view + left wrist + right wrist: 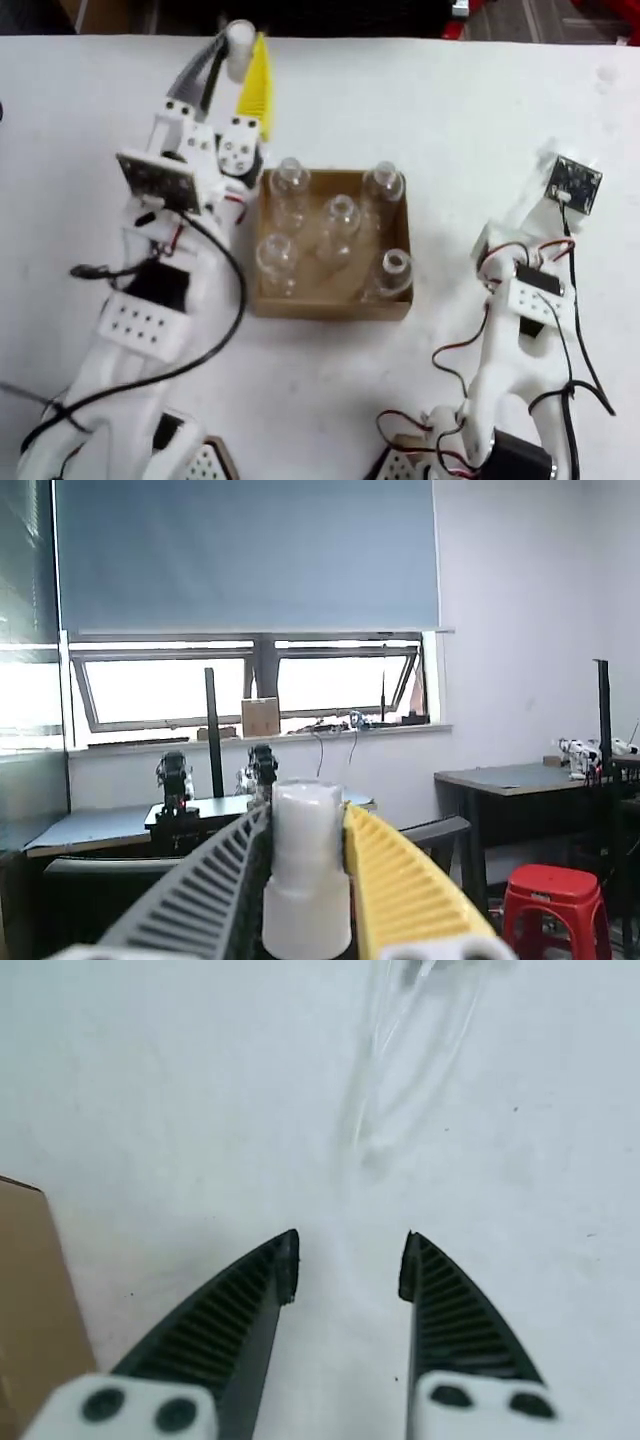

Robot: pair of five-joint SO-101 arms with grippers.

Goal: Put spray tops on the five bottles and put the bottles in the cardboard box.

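Note:
A cardboard box (330,302) sits mid-table with several clear bottles standing in it, among them ones at the back left (290,185), in the middle (340,222) and at the front right (393,272); their necks look bare. Behind the box's left corner my left gripper (243,42) points upward, shut on a white spray top (239,58). In the left wrist view the spray top (305,880) is pinched between the grey and yellow fingers of the left gripper (306,815). My right gripper (345,1260) hangs open over bare table, with the box's edge (30,1290) off to one side.
The right arm (525,290) stands right of the box, and its wrist camera board (573,185) is uppermost. Cables trail along the arms. White table surface (450,100) stretches behind and to the right of the box.

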